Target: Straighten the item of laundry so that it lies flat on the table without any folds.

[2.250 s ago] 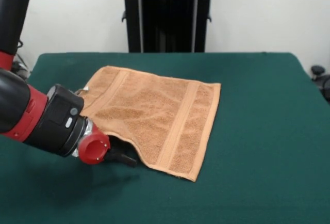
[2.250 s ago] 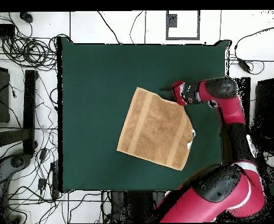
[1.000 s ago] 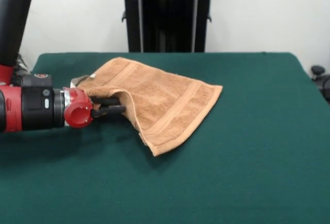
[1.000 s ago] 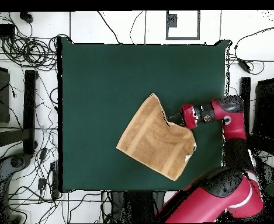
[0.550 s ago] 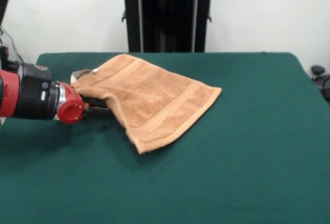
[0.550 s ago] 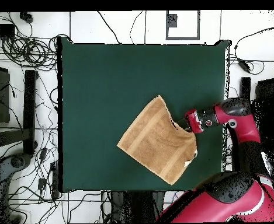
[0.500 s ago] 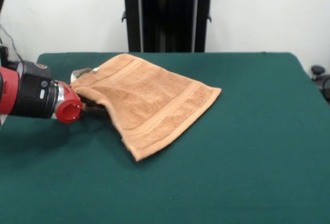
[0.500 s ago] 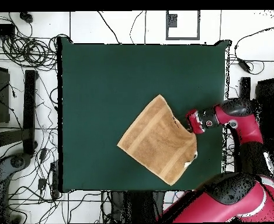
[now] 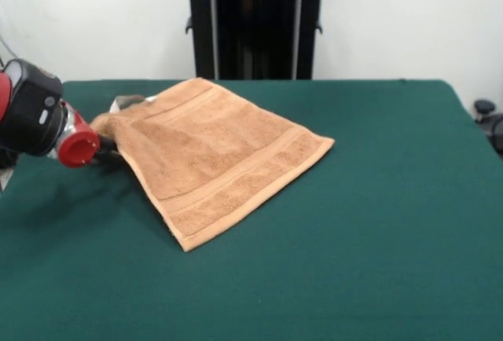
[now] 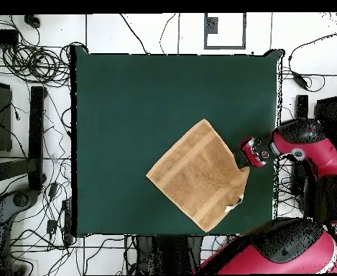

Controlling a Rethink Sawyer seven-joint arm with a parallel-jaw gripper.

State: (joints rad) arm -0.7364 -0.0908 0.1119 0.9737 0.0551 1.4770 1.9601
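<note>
So the towel (image 9: pixel 216 148) is spread out like a diamond on the green table (image 9: pixel 377 223), a bit left of middle in the front view. Its nearest corner points toward the camera and lies flat, with one woven band running just behind that near edge. The right corner is flat on the cloth too. Further back on the left, the corner is bunched up and lifted off the table, right where the claw (image 9: pixel 106 146) meets it. The claw's tips are tucked in under the fabric there, so it looks clamped on that corner. The red and black arm (image 9: pixel 35 121) comes in from the left edge. From overhead the towel sits near the table's lower right part, with a small white tag (image 10: pixel 233 207) sticking out.
</note>
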